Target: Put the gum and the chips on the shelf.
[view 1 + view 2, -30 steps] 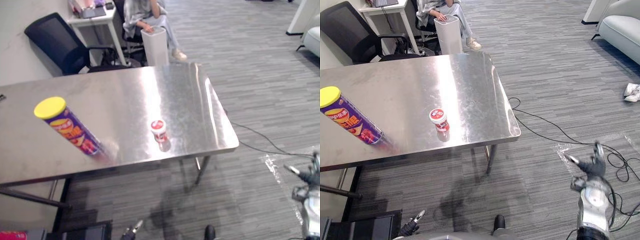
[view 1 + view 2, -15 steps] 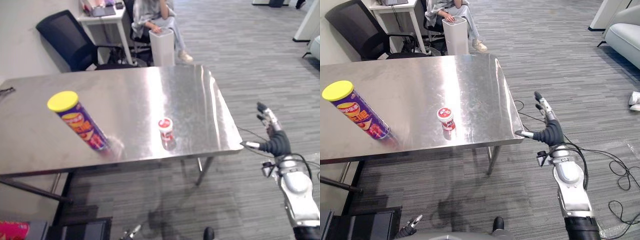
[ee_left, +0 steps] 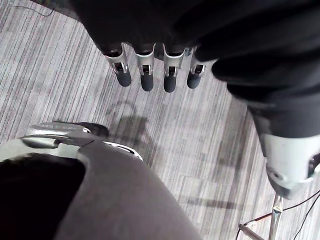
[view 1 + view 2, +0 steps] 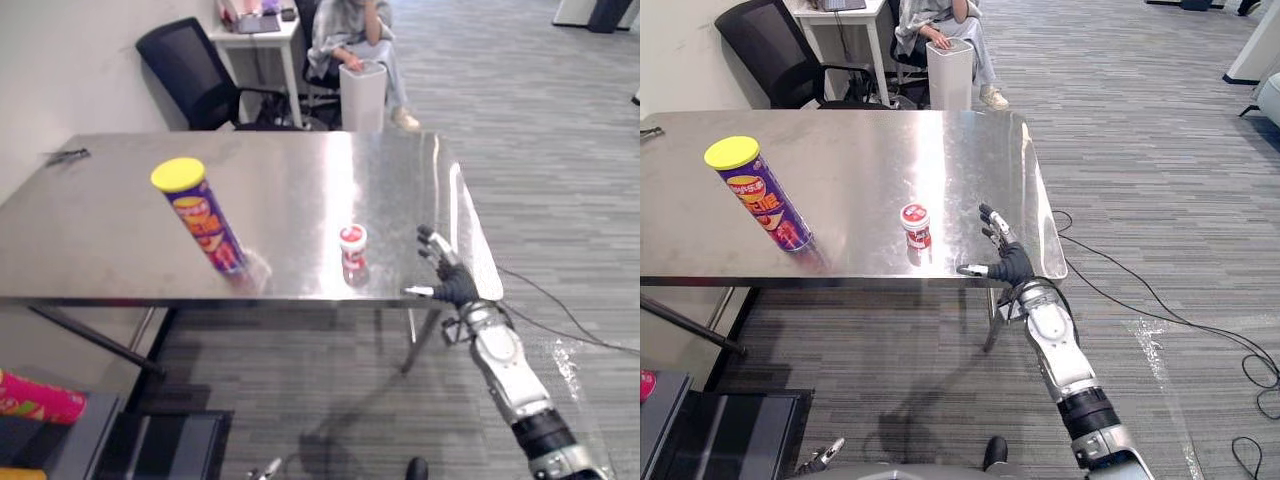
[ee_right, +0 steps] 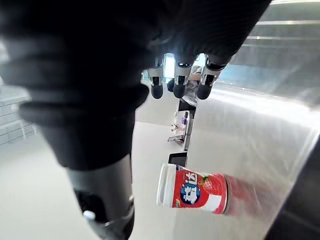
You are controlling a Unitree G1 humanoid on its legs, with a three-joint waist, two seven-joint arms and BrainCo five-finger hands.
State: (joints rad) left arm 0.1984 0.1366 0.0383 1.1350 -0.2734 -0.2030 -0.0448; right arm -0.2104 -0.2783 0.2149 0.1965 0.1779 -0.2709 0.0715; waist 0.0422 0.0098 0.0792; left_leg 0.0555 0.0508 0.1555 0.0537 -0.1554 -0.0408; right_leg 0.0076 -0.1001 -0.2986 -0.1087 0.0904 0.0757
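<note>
A purple chips can (image 4: 207,218) with a yellow lid stands upright on the steel table (image 4: 110,210), left of the middle. The gum (image 4: 352,246), a small red and white jar, stands near the table's front edge. My right hand (image 4: 1006,259) hovers open at that front edge, just right of the gum and apart from it. In the right wrist view the gum (image 5: 193,192) shows past the straight fingers (image 5: 179,83), with nothing held. My left hand (image 3: 145,70) hangs open over the carpet with straight fingers.
Behind the table are a black office chair (image 4: 195,68), a white bin (image 4: 362,91), a white desk and a seated person (image 4: 350,30). A small dark tool (image 4: 66,155) lies at the table's far left corner. A pink pack (image 4: 38,398) lies at the lower left.
My right hand has risen from low on the right and come in to the table's front edge beside the gum. The camera has shifted; can and gum stand as before.
</note>
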